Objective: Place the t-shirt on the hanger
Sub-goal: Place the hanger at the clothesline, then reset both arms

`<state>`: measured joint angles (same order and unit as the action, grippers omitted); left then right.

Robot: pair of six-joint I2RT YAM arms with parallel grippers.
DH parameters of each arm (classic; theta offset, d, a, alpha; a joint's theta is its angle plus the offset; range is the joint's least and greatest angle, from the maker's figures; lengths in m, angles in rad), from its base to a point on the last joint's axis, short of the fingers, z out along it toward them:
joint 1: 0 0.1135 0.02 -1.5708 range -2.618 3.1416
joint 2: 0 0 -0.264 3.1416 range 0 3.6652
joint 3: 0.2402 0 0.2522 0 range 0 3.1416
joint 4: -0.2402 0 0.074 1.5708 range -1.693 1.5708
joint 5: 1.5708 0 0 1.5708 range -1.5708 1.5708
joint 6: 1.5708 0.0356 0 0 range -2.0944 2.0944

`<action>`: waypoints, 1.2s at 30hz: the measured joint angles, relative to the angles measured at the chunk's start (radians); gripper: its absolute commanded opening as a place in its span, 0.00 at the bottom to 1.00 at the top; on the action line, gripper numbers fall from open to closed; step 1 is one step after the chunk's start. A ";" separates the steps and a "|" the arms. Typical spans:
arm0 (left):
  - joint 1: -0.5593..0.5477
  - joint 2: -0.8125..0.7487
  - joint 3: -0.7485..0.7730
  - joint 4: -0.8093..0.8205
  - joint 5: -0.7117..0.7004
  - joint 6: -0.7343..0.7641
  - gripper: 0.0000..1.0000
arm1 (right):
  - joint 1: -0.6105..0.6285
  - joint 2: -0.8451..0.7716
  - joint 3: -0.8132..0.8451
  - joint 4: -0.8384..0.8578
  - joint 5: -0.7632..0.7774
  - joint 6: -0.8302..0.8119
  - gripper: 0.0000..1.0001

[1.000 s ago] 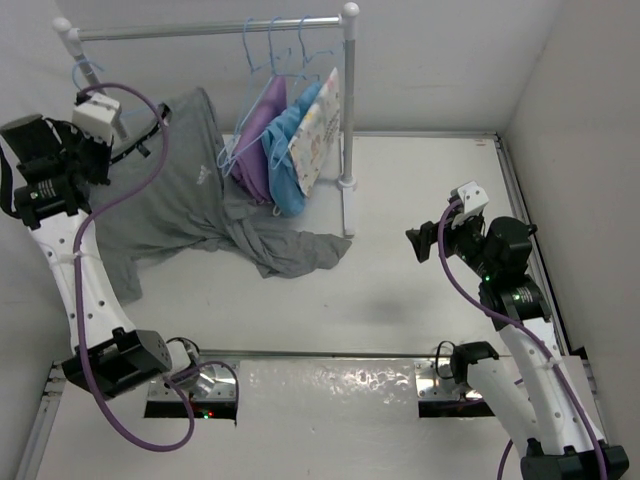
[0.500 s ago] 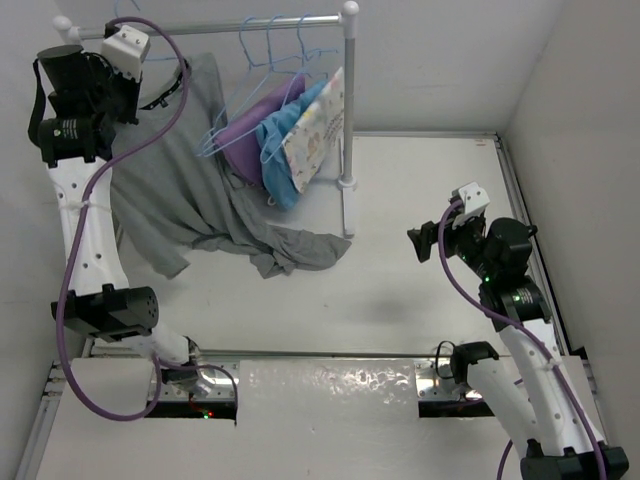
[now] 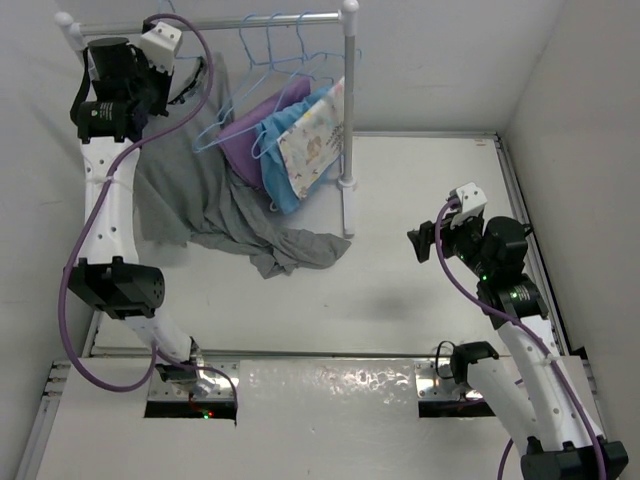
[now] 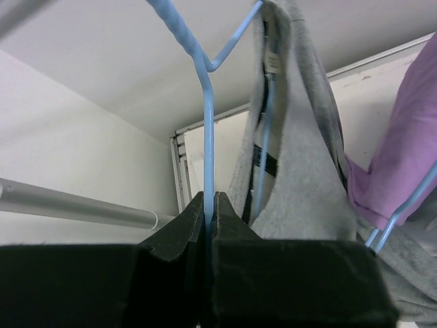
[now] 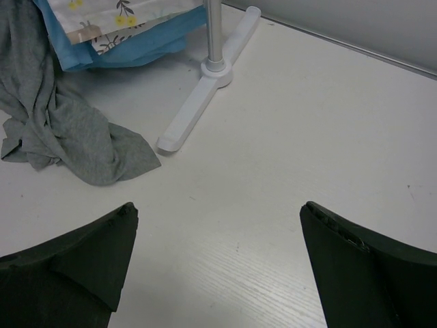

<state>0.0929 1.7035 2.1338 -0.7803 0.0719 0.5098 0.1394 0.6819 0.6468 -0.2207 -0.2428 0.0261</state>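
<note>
The grey t-shirt (image 3: 195, 185) hangs from the light-blue wire hanger (image 4: 208, 137), its hem trailing on the table (image 3: 300, 250). My left gripper (image 3: 160, 91) is raised near the rail's left end and is shut on one of the hanger's shoulder wires. In the left wrist view the shirt (image 4: 300, 184) drapes over the hanger's shoulder to the right of my left gripper (image 4: 208, 201). My right gripper (image 3: 420, 243) is open and empty above the table at the right; its view shows the shirt's hem (image 5: 75, 140) far left.
A white clothes rack (image 3: 347, 120) stands at the back, its rail (image 3: 230, 28) carrying blue hangers with a purple garment (image 3: 250, 140), a light-blue garment (image 3: 285, 165) and a floral one (image 3: 315, 135). The rack's foot (image 5: 205, 89) lies ahead of my right gripper. Walls close in left and right.
My left arm has lifted the hanger and shirt up and to the right, toward the rail. More of the shirt has come off the table. The right arm has not moved.
</note>
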 measured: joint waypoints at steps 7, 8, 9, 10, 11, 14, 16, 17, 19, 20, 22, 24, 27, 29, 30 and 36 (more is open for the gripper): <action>0.000 -0.051 -0.198 0.072 0.019 0.010 0.20 | 0.000 0.014 0.000 0.000 0.001 0.000 0.99; 0.000 -0.069 -0.238 0.096 0.033 0.019 0.27 | 0.000 0.021 0.000 -0.001 0.002 0.000 0.99; 0.000 -0.089 -0.277 0.102 0.047 0.021 0.32 | 0.000 0.028 0.000 -0.002 0.002 0.000 0.99; 0.000 -0.108 -0.312 0.108 0.057 0.021 0.41 | 0.000 0.037 0.000 -0.006 0.004 0.000 0.99; 0.000 -0.128 -0.345 0.108 0.071 0.026 0.45 | 0.000 0.046 0.000 -0.013 0.005 0.000 0.99; 0.000 -0.178 -0.399 0.109 0.102 0.033 0.56 | 0.000 0.068 0.000 -0.032 0.007 0.002 0.99; 0.000 -0.214 -0.423 0.107 0.118 0.035 0.74 | 0.000 0.072 -0.002 -0.036 0.007 0.006 0.99; 0.000 -0.234 -0.437 0.103 0.125 0.034 0.75 | 0.000 0.072 -0.006 -0.035 0.007 0.009 0.99; 0.000 -0.288 -0.480 0.105 0.131 0.033 0.99 | 0.000 0.075 -0.018 -0.036 0.007 0.018 0.99; 0.000 -0.317 -0.502 0.099 0.130 0.031 1.00 | 0.000 0.079 -0.023 -0.037 0.007 0.023 0.99; 0.000 -0.388 -0.556 0.093 0.117 0.026 1.00 | 0.000 0.098 -0.035 -0.036 0.008 0.037 0.99; 0.000 -0.455 -0.595 0.084 0.087 0.025 1.00 | 0.000 0.122 -0.052 -0.035 0.013 0.055 0.99; 0.000 -0.561 -0.655 0.078 0.027 0.024 1.00 | 0.000 0.151 -0.095 -0.031 0.035 0.084 0.99; 0.000 -0.633 -0.698 0.062 -0.012 0.024 1.00 | 0.000 0.160 -0.129 -0.023 0.056 0.103 0.99; 0.000 -0.650 -0.706 0.052 -0.021 0.024 1.00 | 0.000 0.160 -0.144 -0.023 0.063 0.111 0.99; 0.002 -0.778 -0.916 -0.026 0.157 0.051 1.00 | 0.000 0.115 -0.257 0.053 0.154 0.196 0.99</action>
<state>0.0948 0.9257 1.2179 -0.8066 0.2291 0.5613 0.1394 0.7971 0.3897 -0.1680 -0.0891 0.2222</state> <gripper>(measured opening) 0.998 0.985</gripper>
